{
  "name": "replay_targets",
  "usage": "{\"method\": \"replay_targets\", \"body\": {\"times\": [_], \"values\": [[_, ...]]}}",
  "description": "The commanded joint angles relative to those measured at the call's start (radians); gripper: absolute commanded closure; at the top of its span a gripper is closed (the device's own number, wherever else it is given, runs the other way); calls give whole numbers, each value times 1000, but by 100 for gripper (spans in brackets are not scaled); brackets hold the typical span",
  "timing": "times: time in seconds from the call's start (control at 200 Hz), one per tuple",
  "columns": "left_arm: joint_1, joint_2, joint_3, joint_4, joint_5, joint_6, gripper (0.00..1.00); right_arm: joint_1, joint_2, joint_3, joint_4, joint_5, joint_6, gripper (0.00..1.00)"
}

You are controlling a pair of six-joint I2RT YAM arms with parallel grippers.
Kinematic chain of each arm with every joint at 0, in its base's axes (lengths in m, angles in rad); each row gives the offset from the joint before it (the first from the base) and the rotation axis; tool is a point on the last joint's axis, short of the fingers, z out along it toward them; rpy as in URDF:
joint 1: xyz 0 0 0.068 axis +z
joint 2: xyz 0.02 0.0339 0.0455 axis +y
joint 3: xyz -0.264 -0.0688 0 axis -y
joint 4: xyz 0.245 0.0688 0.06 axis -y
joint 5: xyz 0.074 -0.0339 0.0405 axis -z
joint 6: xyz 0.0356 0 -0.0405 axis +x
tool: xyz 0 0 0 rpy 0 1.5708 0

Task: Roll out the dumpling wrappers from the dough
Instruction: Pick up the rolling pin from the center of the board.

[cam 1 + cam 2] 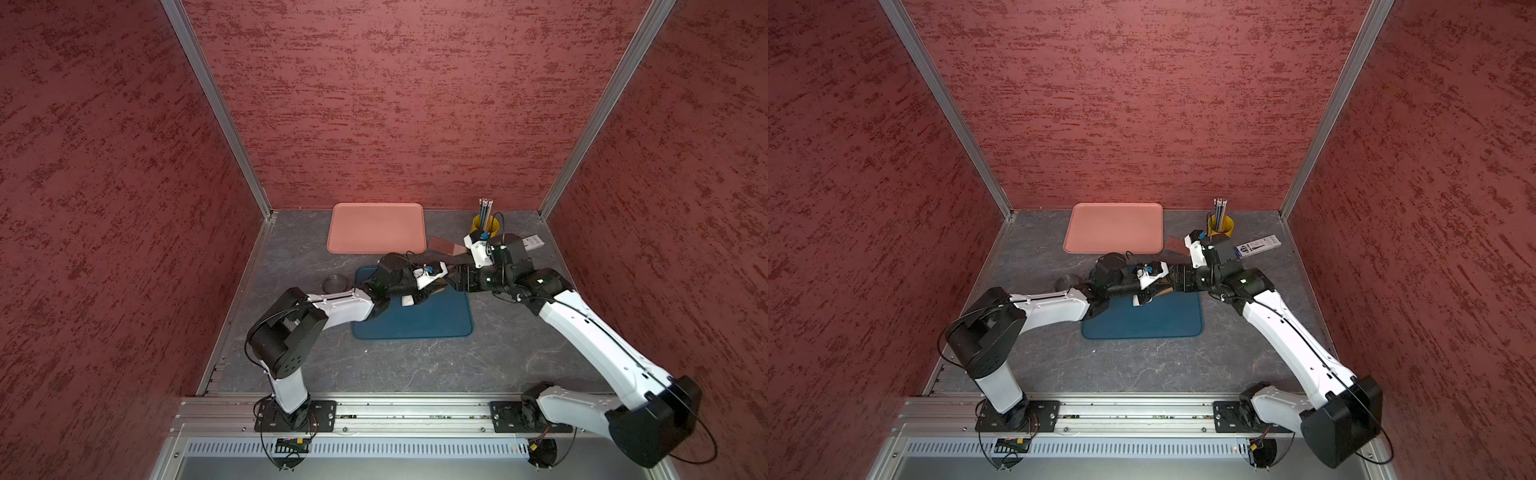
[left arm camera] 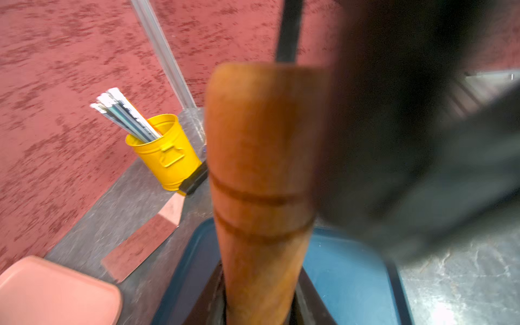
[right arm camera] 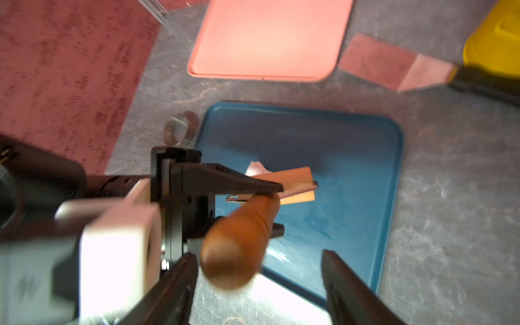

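A small white lump of dough [image 1: 408, 301] [image 1: 1139, 300] [image 3: 254, 168] lies on the blue tray [image 1: 436, 322] [image 3: 351, 154], partly hidden by my left gripper. My left gripper [image 1: 422, 296] [image 3: 274, 208] [image 2: 259, 298] is shut on the handle of a wooden roller [image 2: 259, 168] [image 3: 239, 244]. The roller's short head [image 3: 295, 183] hangs in the air over the tray. My right gripper [image 1: 449, 281] [image 3: 260, 253] stands open, its fingers either side of the handle's free end without touching it. The dumpling wrappers are out of view.
A pink tray [image 1: 376, 228] lies at the back. A metal ring [image 1: 334, 283] sits left of the blue tray. A flat scraper [image 1: 446, 246], a yellow cup of pencils [image 1: 485, 224] and a pencil box [image 1: 1258, 244] stand at the back right.
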Motion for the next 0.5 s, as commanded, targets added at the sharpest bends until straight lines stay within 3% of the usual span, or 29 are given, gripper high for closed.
{"method": "replay_targets", "body": {"times": [0.0,0.065,0.496], "values": [[62,-95,1,14,139,-200,100,-30,-57,28,150,-140,-64,11],[92,-125,2,1,207,-264,100,-32,-85,4,214,-179,-101,2],[106,-206,137,-338,499,-292,100,-33,-22,-38,478,-500,-133,2]]}}
